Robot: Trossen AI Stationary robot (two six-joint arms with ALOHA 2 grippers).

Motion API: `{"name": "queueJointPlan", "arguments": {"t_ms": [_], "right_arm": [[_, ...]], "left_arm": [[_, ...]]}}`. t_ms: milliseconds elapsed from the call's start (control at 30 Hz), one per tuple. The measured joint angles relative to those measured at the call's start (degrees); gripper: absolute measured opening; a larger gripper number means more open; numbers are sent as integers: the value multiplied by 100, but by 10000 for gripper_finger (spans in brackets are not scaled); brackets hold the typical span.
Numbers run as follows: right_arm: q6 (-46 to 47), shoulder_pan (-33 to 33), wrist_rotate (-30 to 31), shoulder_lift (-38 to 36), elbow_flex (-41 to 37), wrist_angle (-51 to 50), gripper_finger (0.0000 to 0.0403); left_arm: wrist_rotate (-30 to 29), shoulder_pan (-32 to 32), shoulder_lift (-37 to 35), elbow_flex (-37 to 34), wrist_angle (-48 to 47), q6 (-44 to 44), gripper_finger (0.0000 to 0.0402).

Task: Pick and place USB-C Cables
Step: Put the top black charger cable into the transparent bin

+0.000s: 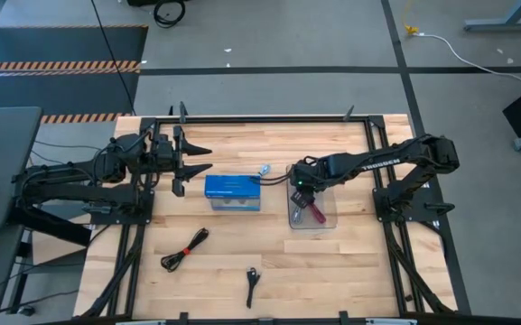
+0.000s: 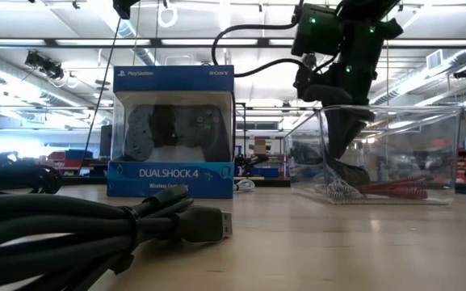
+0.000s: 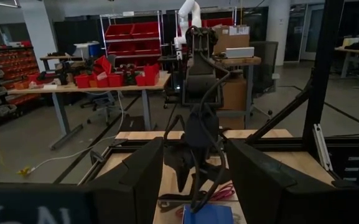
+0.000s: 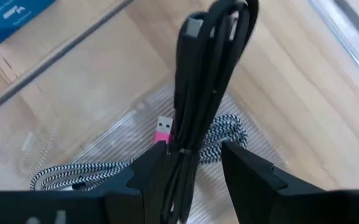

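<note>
My right gripper (image 4: 195, 155) points down into the clear tray (image 1: 328, 221), open, with a black bundled USB-C cable (image 4: 204, 81) standing between its fingers. On the tray floor below lie a magenta cable (image 2: 394, 190) and a black-and-white braided cable (image 4: 104, 171). Two more black cables lie flat on the table near its near edge, one (image 1: 185, 250) left of the other (image 1: 252, 286). My left gripper (image 1: 192, 167) waits open, just left of the blue box (image 1: 233, 192). My right gripper touches the black cable only with the inner side of one finger (image 4: 157, 168), against which the bundle's middle (image 4: 182, 162) lies. The other finger (image 4: 247, 174) stands apart from it. The fingers come from above, along the cable, which runs on below them into the tray.
The blue controller box (image 2: 172, 129) stands upright between the two arms, close to the tray's left wall. A small pale blue object (image 1: 265, 169) lies behind the box. A metal frame runs around the table's edges. Bare wood lies along the far part of the table.
</note>
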Motion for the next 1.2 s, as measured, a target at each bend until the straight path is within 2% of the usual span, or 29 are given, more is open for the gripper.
{"name": "queueJointPlan", "arguments": {"t_ms": [633,867,1200], "right_arm": [[-88,-36,40,2,-25,448,127],[0,-72,-391,4,-26,404,115],[103,-74,-396,-4,-606,909,113]], "left_arm": [[0,0,0,0,5,-4,185],[0,0,0,0,4,-7,185],[0,-2,0,0,2,-79,185]]}}
